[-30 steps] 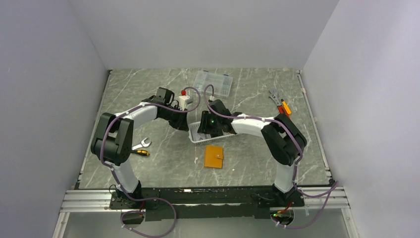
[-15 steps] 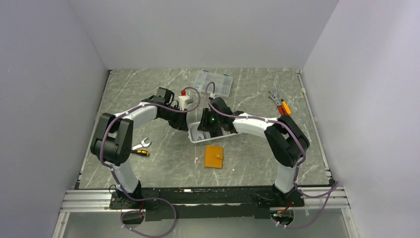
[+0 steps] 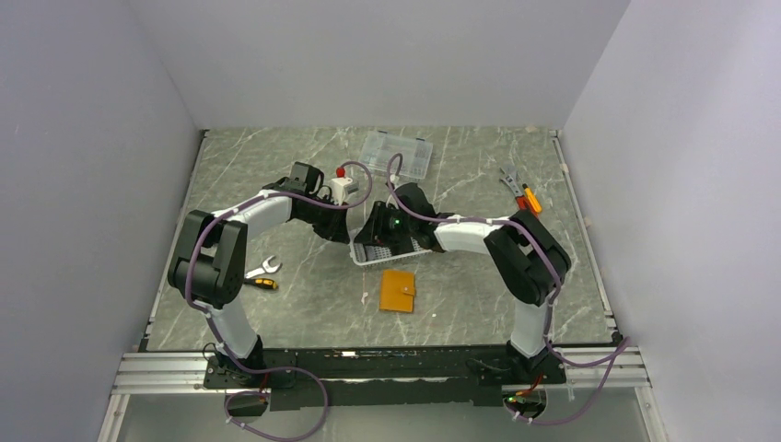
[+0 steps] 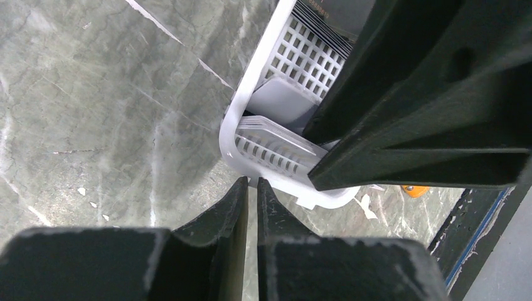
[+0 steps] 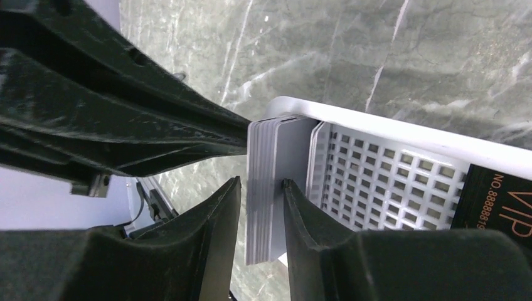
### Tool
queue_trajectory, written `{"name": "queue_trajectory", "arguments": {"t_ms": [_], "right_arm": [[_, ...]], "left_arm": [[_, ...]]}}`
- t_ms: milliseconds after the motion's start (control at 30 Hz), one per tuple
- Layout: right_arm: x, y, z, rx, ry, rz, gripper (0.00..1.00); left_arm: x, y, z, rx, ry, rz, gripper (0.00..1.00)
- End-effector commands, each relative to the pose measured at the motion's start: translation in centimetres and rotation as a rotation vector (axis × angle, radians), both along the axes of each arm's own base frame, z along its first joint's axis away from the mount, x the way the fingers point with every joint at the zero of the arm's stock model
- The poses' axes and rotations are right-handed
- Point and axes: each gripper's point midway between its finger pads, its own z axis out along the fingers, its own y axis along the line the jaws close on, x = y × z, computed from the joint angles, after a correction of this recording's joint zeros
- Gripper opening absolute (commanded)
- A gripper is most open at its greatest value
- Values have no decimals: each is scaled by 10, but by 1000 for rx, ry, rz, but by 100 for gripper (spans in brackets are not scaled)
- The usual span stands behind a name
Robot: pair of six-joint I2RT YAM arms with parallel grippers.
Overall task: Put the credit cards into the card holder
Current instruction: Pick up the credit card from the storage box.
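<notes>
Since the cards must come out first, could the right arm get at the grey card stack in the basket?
Likely yes: the right gripper appears partly open around the card stack at the basket's end, with nothing in between.

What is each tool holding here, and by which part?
Right tool seems to straddle the grey card stack across its faces, near one end. Left tool is shut on the basket's rim.

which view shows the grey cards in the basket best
Right wrist: the cards stand on edge as a stack at the end of the basket, between the fingers of the right tool. Left wrist shows only one grey face past the basket wall. From the top, the right arm hides them.
</notes>
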Motion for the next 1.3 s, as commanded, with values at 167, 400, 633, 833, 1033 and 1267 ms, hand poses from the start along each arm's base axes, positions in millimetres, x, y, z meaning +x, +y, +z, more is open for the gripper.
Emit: {"name": "queue_trajectory", "arguments": {"t_ms": [167,400,633,833,1033,1267], "right_arm": [[3,-1,-17,-55,22,16,35],[13,-10,-18,-151,-19,-16,32],[14,-12,-22,-176,-28,-18,25],[15,-10,-28,-181,-8,0,8],[18,-18,-3,-132,-58,-1,0],[20,-23,38,3,-122,25,0]], "left_arm": [[-4,-4,10,-15,-27,-21,12],[-4,-4,10,-13,-25,-25,12],[-3,-3,15,-11,-36,-26,11],[-1,-1,23,-12,-47,-27,10],[8,1,58,-61,-85,-35,12],[6,-9,97,-173,-107,-80,28]]}}
